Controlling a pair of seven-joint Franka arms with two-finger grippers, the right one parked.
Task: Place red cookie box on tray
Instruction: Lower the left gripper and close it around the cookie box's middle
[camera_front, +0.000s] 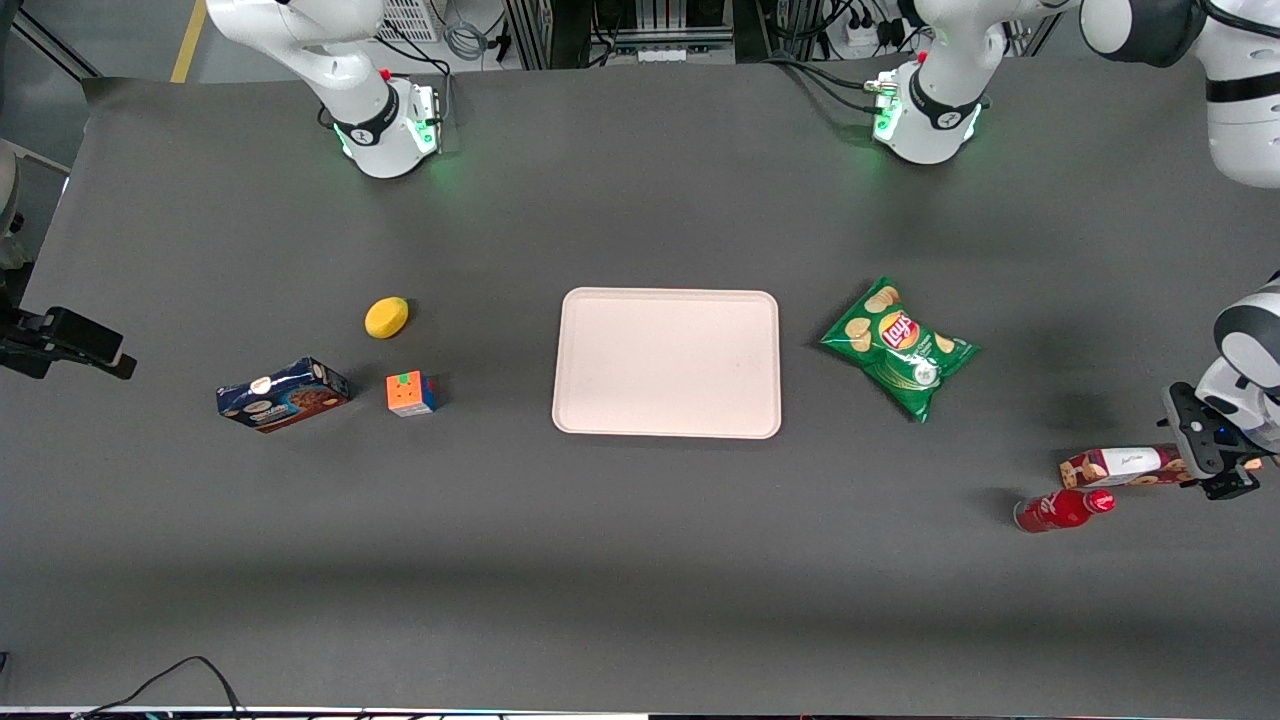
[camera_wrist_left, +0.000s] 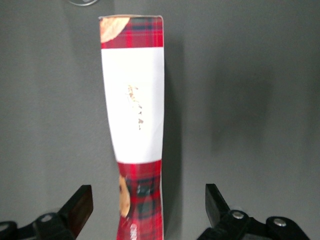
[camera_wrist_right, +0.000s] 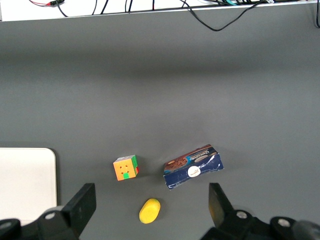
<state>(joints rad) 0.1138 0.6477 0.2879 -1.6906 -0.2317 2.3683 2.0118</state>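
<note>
1. Pincer (camera_wrist_left: 147, 207) spread wide, straddling one end of the red cookie box (camera_wrist_left: 135, 120), not touching.
2. Box lies on counter (camera_front: 640, 560) at working arm's end, well apart from tray (camera_front: 600, 300).
3. Step: pre-grasp; next likely descend, pinch box.

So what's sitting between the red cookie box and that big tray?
In the front view, the green chip bag lies roughly between red cookie box and tray. The pincer hovers over the box, open.
</note>
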